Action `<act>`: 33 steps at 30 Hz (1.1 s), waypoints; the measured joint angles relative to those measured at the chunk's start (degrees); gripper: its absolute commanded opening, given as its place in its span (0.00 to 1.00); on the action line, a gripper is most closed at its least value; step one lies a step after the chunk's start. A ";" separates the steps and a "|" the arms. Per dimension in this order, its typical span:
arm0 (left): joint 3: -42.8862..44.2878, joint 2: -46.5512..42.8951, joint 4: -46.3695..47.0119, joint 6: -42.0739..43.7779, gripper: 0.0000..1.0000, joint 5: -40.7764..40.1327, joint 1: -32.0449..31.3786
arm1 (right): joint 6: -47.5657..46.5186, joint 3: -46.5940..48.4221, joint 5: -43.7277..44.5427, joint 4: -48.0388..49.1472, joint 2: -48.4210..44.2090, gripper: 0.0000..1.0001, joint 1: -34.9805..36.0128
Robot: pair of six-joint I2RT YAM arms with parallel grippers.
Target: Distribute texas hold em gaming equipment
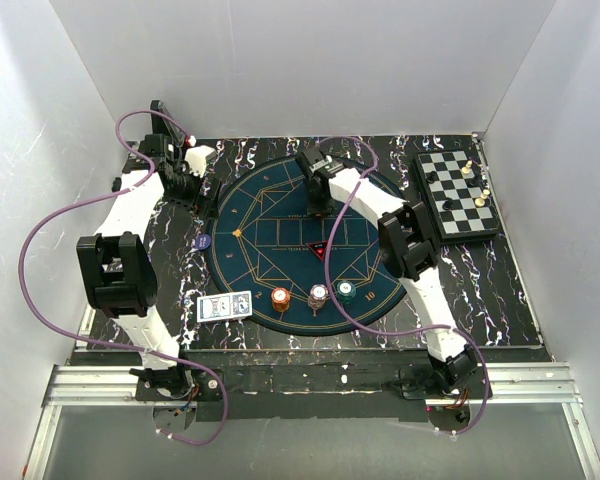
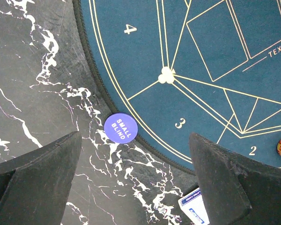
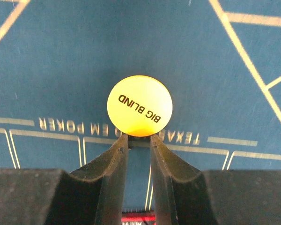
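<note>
A yellow "BIG BLIND" disc (image 3: 139, 105) sits at my right gripper's (image 3: 138, 138) tips, which pinch its near edge with a narrow gap, low over the mat's far middle (image 1: 315, 195). My left gripper (image 2: 136, 150) is wide open and empty above a blue "SMALL BLIND" disc (image 2: 121, 127), which lies on the table just off the mat's left edge (image 1: 202, 241). Blue-backed cards (image 1: 225, 306) lie at the front left. Orange (image 1: 280, 299), maroon (image 1: 318, 296) and teal (image 1: 346, 290) chips stand on the mat's near edge. A red triangle marker (image 1: 321, 250) lies mid-mat.
The round dark-blue mat (image 1: 270, 200) covers the table's middle. A chessboard (image 1: 455, 192) with small pieces sits at the far right. My left gripper (image 1: 192, 200) is by the mat's far left edge. White walls enclose the black marbled table (image 1: 480, 290).
</note>
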 measured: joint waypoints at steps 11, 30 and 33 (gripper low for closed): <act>-0.09 0.31 0.15 -0.02 0.98 -0.02 0.00 | -1.55 16.33 -2.34 -0.09 9.64 0.35 -5.11; -0.39 -0.20 -0.39 -2.73 0.98 0.20 0.00 | -7.52 -22.56 -4.46 13.03 -19.15 0.66 4.24; -0.39 -0.50 -0.63 -2.97 0.98 0.24 0.00 | -9.77 -22.58 -4.50 14.80 -18.99 0.65 7.80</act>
